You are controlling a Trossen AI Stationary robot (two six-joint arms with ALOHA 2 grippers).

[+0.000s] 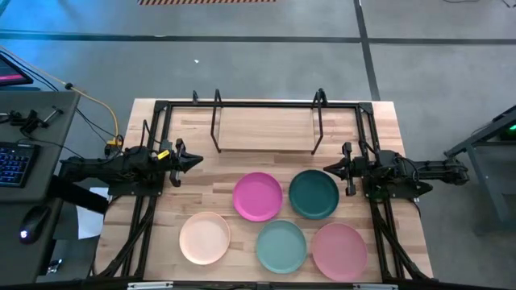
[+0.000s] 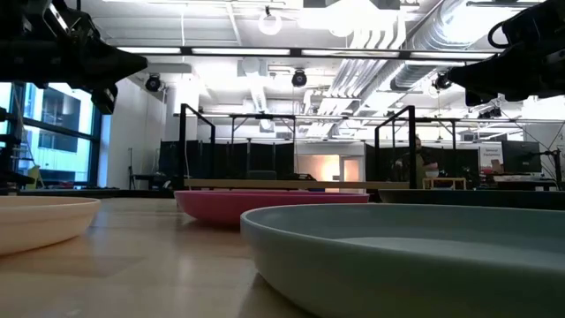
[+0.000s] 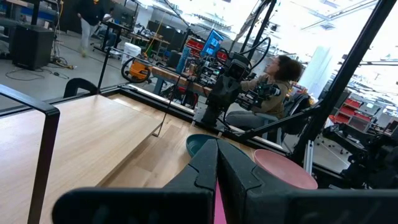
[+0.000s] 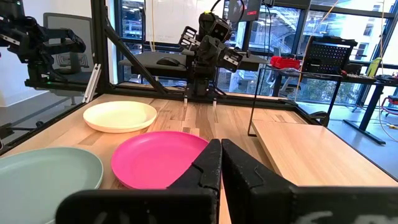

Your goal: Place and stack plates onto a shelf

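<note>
Five plates lie flat on the tabletop: magenta, dark green, cream, pale teal and light pink. The shelf, a narrow wood board with black rod uprights, stands at the far side with nothing on it. My left gripper hovers shut, left of the magenta plate, pointing right. My right gripper hovers shut, just past the dark green plate's far right rim, pointing left. The right wrist view shows the magenta plate, the cream plate and the shelf board.
A black metal frame runs around the tabletop edges. Bare wood lies between the shelf and the plates. A keyboard and mouse sit on a side desk left of the table. A seated person is beyond the table's right side.
</note>
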